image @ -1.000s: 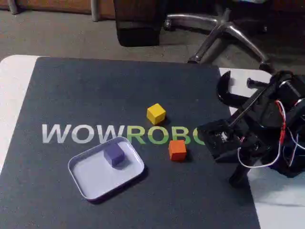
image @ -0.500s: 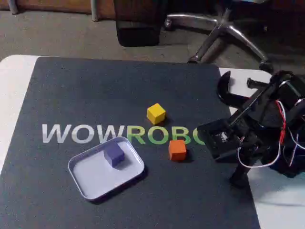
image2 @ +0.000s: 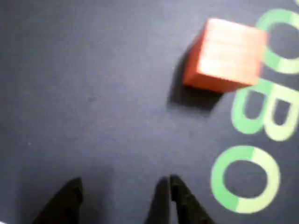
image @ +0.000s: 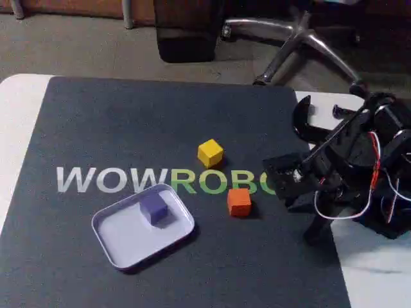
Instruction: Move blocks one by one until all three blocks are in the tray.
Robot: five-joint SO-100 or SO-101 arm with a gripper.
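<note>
- My claw [image2: 119,198] is empty; in the wrist view its dark fingertips stand apart above bare mat, so I read it as open.
- In the fixed view my claw [image: 292,183] hangs right of the orange block [image: 239,201], near but not touching.
- In the wrist view the orange block [image2: 225,55] lies ahead of the tips and off to the right.
- Step in hand, as I judge it: take the orange block. Swing toward it until it centres between the tips, square the fingers to two flat faces, then descend.
- The yellow block [image: 210,153] sits beyond the orange block, apart from it; avoid nudging it.
- The tray [image: 115,237] lies left of the orange block, with the purple block [image: 154,208] inside.
</note>
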